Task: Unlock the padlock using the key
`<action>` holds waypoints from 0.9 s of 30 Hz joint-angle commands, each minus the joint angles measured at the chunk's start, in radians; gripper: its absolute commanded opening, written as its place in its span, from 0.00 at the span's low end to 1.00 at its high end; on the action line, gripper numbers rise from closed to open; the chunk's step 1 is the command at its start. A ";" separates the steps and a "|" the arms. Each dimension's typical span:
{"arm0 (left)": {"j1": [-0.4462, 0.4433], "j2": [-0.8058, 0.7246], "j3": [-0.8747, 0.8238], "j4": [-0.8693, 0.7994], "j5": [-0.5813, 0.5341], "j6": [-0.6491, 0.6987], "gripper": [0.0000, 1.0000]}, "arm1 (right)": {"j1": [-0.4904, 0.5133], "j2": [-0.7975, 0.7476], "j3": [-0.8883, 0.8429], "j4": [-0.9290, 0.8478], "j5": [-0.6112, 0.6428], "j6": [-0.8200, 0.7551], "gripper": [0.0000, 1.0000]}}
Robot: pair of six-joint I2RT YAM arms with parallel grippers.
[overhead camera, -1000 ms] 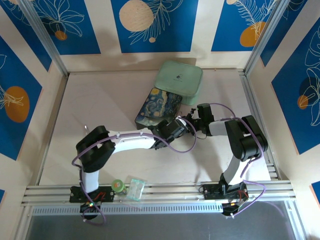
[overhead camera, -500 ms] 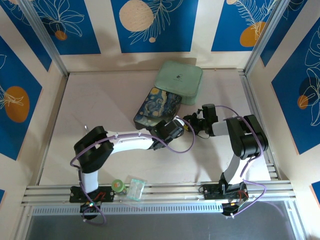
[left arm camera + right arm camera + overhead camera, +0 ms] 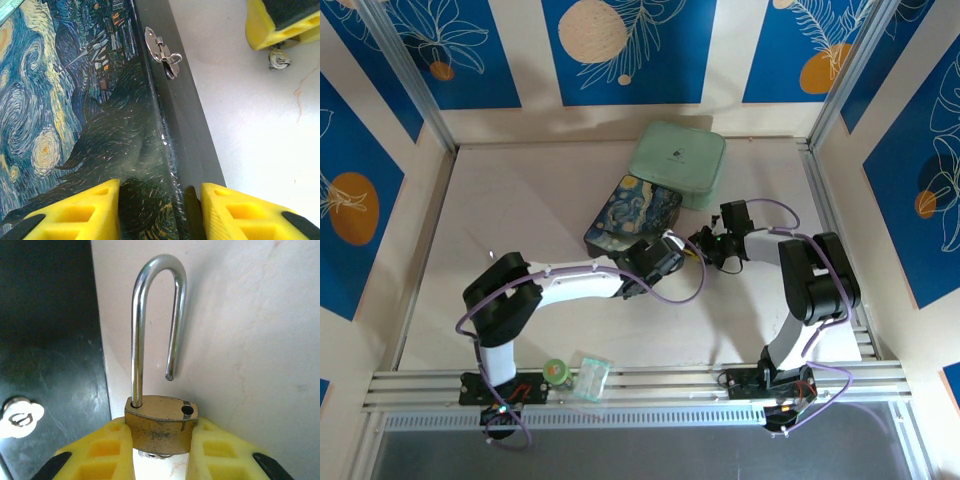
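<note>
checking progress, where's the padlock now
In the right wrist view the padlock sits clamped in the right gripper, shackle open, beside the painted box.

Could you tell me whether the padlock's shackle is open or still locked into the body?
Open. In the right wrist view the padlock sits between the right gripper's fingers; one shackle leg enters the body, the other ends free above an empty hole.
</note>
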 commanded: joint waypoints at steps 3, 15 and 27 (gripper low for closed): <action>0.027 0.032 -0.058 -0.144 0.084 -0.029 0.40 | 0.008 0.031 0.065 -0.068 -0.215 -0.103 0.09; 0.036 0.039 -0.078 -0.114 0.094 -0.036 0.41 | -0.042 0.084 0.131 -0.453 -0.079 -0.270 0.11; 0.043 0.037 -0.085 -0.114 0.084 -0.045 0.42 | 0.036 0.106 0.313 -0.754 0.181 -0.286 0.13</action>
